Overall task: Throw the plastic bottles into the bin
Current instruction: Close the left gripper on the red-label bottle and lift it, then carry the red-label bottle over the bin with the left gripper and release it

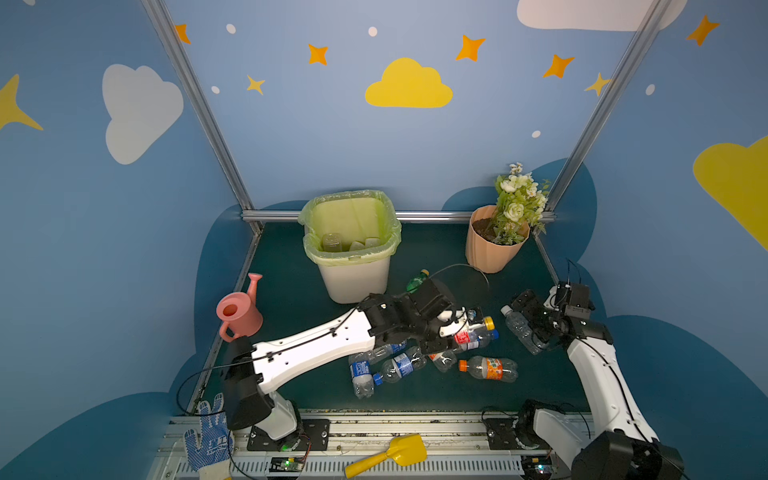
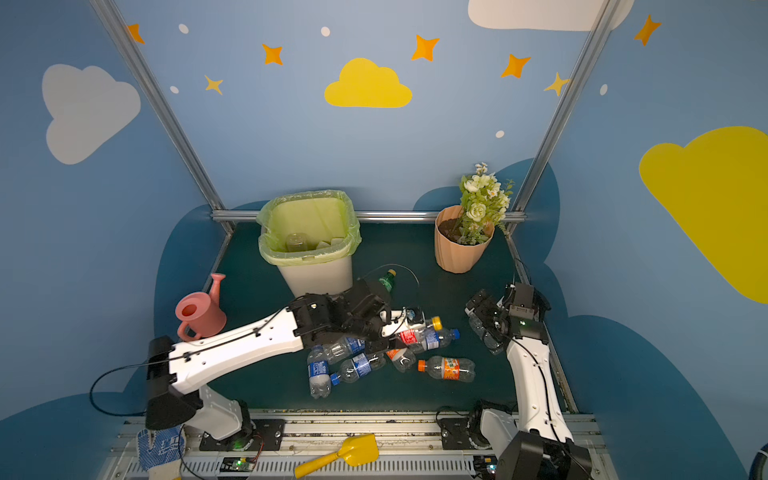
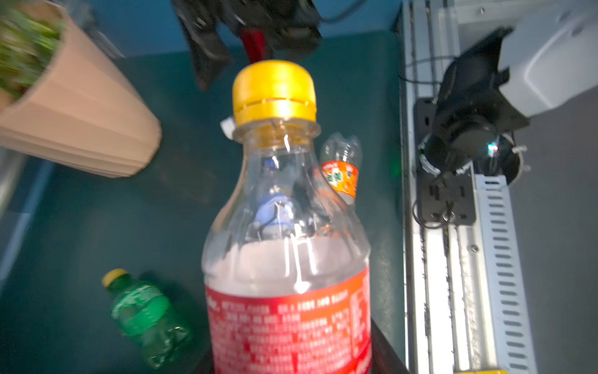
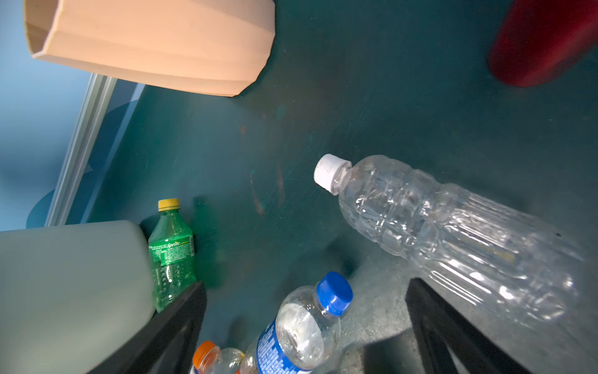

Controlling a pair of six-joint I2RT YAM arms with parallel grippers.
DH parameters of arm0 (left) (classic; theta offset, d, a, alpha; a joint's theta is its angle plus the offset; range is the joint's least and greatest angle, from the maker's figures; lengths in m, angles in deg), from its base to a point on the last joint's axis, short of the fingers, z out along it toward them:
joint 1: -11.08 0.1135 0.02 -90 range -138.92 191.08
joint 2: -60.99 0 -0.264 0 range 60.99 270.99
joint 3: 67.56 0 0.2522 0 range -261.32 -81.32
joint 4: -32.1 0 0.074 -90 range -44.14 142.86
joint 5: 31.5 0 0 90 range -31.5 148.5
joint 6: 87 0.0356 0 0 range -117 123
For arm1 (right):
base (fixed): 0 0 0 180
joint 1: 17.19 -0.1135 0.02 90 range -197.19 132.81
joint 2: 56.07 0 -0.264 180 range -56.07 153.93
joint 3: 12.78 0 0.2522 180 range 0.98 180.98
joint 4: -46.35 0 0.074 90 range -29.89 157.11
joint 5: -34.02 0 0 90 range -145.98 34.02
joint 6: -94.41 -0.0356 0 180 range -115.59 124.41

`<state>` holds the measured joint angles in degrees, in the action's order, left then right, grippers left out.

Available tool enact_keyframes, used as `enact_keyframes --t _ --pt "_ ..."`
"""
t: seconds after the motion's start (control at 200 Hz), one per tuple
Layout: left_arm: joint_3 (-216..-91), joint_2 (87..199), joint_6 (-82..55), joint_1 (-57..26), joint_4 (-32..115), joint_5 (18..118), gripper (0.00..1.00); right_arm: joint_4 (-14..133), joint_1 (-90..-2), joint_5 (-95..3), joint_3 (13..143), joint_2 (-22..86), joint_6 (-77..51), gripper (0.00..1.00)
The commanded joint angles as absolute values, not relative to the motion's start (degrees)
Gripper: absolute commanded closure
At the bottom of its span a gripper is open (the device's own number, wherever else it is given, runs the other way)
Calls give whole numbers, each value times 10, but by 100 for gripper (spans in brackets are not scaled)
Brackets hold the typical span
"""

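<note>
Looking like the grab step: left claw [image 1: 451, 334] clamped on the red-label bottle [image 3: 284, 275] by the other bottles [image 1: 399, 365] mid-surface [image 1: 291, 299], right claw [image 4: 307, 327] wide apart, so next it probably needs a lift over to the bin [image 1: 357, 278].

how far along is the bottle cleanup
Done: a few clear bottles lie in the bin. In hand: the left gripper holds the red-label bottle; the right gripper is open by the white-capped bottle. Left: the green bottle, the blue-label bottles and the orange-label bottles lie on the table.
</note>
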<state>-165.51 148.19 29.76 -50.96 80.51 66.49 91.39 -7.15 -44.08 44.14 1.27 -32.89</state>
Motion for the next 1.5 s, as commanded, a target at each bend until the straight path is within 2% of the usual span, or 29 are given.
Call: enact_keyframes --t 0.0,0.315,0.57,0.676,0.781,0.851,0.896,0.981,1.231,1.496 --pt "-1642 1424 281 -483 748 600 52 890 -70 -415 438 16 -326 4" --pt "-1580 1270 313 -410 474 462 52 870 -70 -388 440 27 -325 4" --pt "-1623 1279 325 -345 385 447 51 876 -70 -395 434 15 -324 4" --pt "-1633 1314 241 -255 418 469 50 876 -70 -402 430 7 -327 4" --pt "-1626 1365 127 -162 469 519 40 876 -70 -405 427 1 -327 4" --pt "-1630 1396 110 -139 503 527 25 878 -69 -407 428 -1 -326 4" --pt "-1638 1407 114 -137 517 521 12 880 -69 -409 429 -2 -324 4" --pt "-1655 1398 127 -138 516 525 0 884 -69 -415 431 -6 -321 4" --pt "-1655 1316 165 -145 442 561 0 905 -69 -444 427 -14 -324 4" --pt "-1571 1250 134 -146 437 554 0 929 -62 -480 420 -2 -327 4"
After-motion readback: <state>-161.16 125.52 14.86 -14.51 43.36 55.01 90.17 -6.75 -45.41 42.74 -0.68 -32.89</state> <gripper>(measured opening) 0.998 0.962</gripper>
